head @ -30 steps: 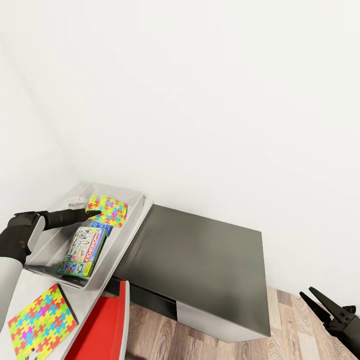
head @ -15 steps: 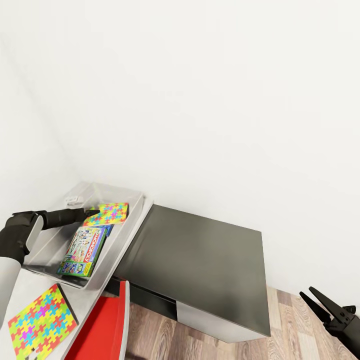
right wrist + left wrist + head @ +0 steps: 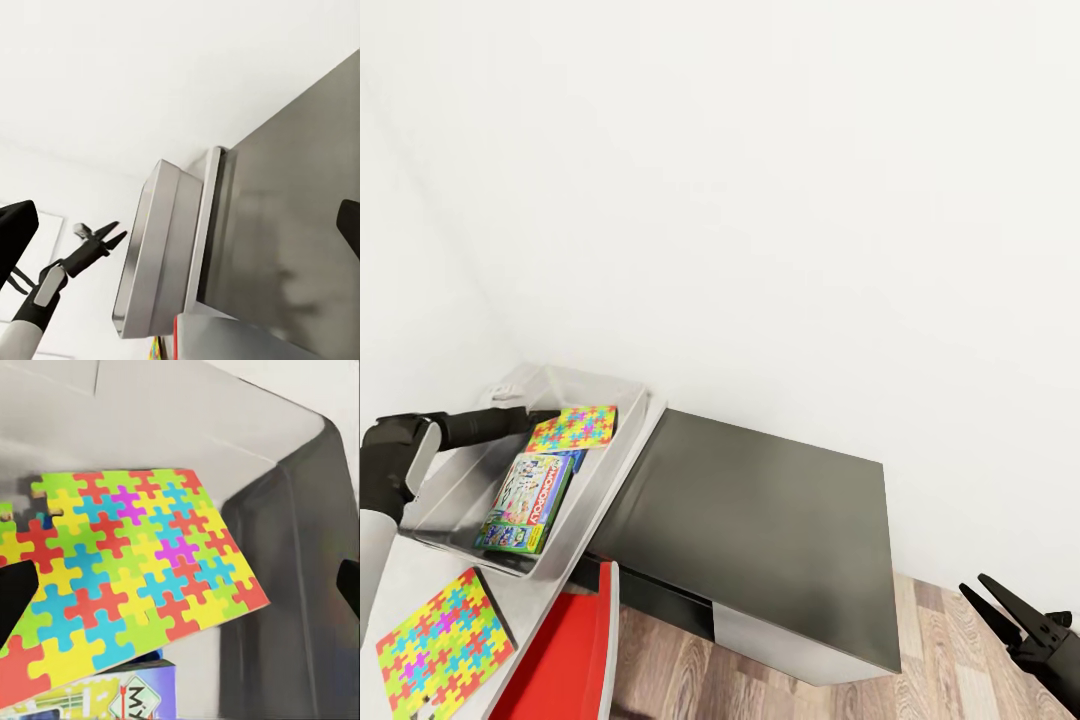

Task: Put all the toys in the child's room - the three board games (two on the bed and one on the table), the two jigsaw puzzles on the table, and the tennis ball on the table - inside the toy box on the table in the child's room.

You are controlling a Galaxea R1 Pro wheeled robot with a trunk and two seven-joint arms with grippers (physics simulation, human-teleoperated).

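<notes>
1. Hovering over the far end of the toy box (image 3: 622, 452), the left claw (image 3: 532, 417) stands with its fingers spread wide and holds nothing; in the right wrist view (image 3: 99, 240) its two fingers are plainly parted above the bin's rim.
2. Just beside it, one jigsaw puzzle (image 3: 572, 427) lies inside the toy box, propped at a tilt with its lower edge on the Monopoly board game (image 3: 528, 502), which rests flat in the bin.
3. The left wrist view looks down on that puzzle (image 3: 127, 585), with the game box's corner (image 3: 112, 694) beneath it.
4. Outside the bin, the second jigsaw puzzle (image 3: 440, 645) sits on the tabletop (image 3: 525, 610), near its front edge, so it is not yet stowed.
5. The right claw (image 3: 1000, 605) hangs wide apart and empty, well away, over the wood floor (image 3: 660, 670) past the dark cabinet (image 3: 760, 530).
6. Risks, as I judge them: drawing the left arm away low could clip the tilted puzzle and flip it over the rim; a careless reach for the second puzzle could nudge it off the tabletop edge.
</notes>
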